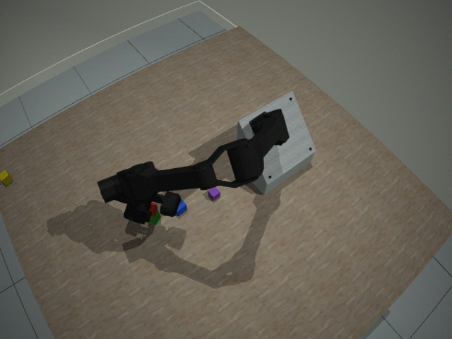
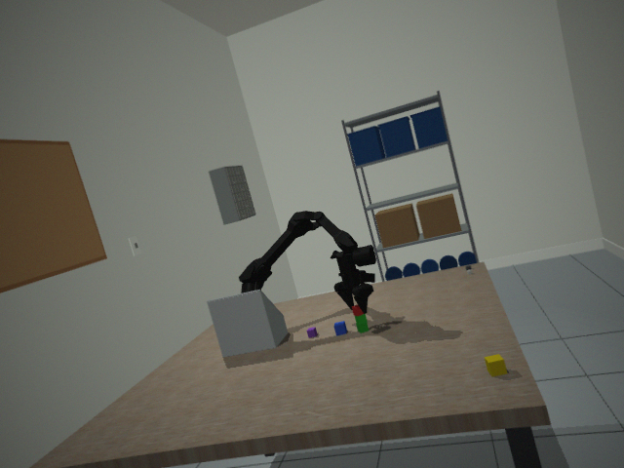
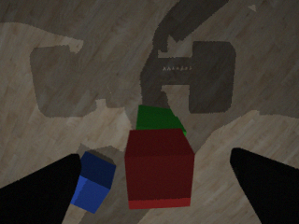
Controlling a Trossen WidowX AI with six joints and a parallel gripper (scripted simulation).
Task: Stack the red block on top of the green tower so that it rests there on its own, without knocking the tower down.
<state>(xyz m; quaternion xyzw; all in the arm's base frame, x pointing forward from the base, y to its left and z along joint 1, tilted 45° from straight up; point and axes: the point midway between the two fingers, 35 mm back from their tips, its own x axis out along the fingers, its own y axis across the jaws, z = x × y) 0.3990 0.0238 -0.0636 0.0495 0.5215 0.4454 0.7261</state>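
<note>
Table [image 2: 352, 403]: red block [image 3: 159, 168] atop green tower [image 3: 156, 119], gripper [image 3: 152, 212] open w/ nothing held.

red block [image 3: 159, 167] 1 | green tower [image 2: 361, 323] 1 | blue block [image 2: 340, 328] 1 | purple block [image 2: 312, 332] 1 | yellow block [image 2: 495, 365] 1

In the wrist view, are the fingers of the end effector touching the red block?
No. Both fingers stand wide apart, with bare gaps on each side of the red block.
</note>
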